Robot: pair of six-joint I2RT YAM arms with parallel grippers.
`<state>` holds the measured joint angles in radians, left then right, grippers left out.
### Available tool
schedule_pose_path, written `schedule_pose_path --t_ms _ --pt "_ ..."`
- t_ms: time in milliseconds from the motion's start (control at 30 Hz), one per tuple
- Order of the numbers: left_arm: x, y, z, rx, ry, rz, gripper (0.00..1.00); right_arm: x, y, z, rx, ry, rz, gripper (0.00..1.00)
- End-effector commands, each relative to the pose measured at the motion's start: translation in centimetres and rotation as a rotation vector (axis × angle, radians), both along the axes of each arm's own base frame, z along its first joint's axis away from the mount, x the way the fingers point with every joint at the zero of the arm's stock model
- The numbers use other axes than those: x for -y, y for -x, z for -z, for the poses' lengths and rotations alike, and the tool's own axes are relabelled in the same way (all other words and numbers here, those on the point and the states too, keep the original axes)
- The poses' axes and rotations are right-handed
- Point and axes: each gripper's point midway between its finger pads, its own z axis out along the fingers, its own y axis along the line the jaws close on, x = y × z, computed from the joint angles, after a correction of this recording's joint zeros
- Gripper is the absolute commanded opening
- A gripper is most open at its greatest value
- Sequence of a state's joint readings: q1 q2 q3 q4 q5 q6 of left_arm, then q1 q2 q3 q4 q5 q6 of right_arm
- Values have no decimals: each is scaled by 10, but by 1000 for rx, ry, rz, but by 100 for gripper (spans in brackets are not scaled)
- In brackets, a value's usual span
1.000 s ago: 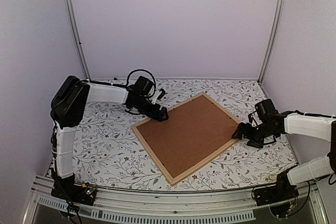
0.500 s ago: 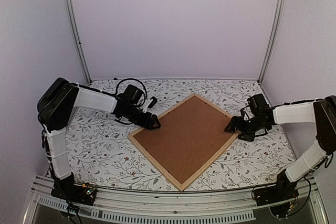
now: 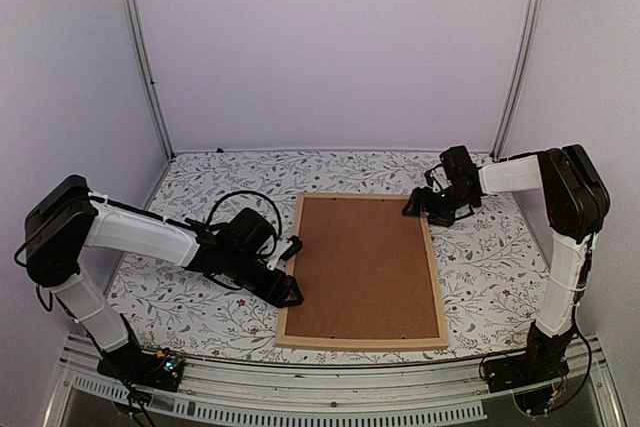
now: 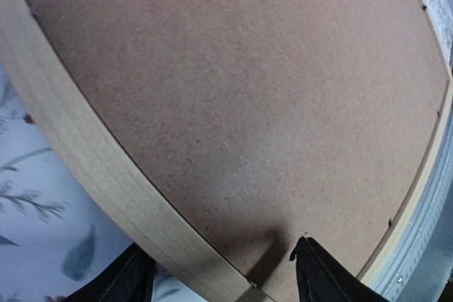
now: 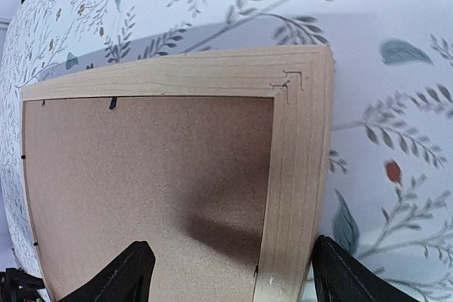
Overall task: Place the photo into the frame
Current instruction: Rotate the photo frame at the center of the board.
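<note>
At the near-left rail of the frame [image 3: 360, 343], the left gripper [image 3: 289, 293] is straddling the wood with its fingers spread wide, clamping nothing. At the frame's far-right corner, the right gripper [image 3: 413, 209] is likewise gaping across the rail, gripping nothing. The frame is lying back-up on the floral table [image 3: 200, 187], with a brown backing board [image 3: 360, 267] filling its opening.
</note>
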<state>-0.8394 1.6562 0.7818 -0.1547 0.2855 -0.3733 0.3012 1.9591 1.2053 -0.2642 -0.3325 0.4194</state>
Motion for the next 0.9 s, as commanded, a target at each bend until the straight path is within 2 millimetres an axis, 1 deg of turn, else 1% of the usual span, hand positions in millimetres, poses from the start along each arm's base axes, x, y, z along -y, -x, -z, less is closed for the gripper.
schedule_pose_path --t_ms 0,67,133,333,467,567,667,767,867 --pt "-1 20 -4 -47 -6 -25 73 -44 15 15 -61 -35 -163 79" --pt "-10 5 -11 2 -54 -79 79 -42 14 17 -61 -19 -158 79" --pt "-19 -11 -17 28 -82 -137 83 -36 14 15 -54 15 -147 79" --pt "-34 -61 -43 94 -70 -267 85 -16 20 0 -20 107 -119 80" --pt "-44 -89 -56 123 -56 -330 86 -2 35 -3 -24 151 -100 80" --pt "-49 -107 -60 138 -47 -359 85 4 50 -7 -22 153 -94 79" --pt "-53 -122 -59 147 -56 -375 85 6 62 -7 -27 139 -103 76" --pt "-58 -136 -57 165 -79 -391 85 6 67 -7 -26 129 -114 72" --pt "-63 -144 -54 176 -100 -400 85 1 66 -5 -23 108 -128 68"
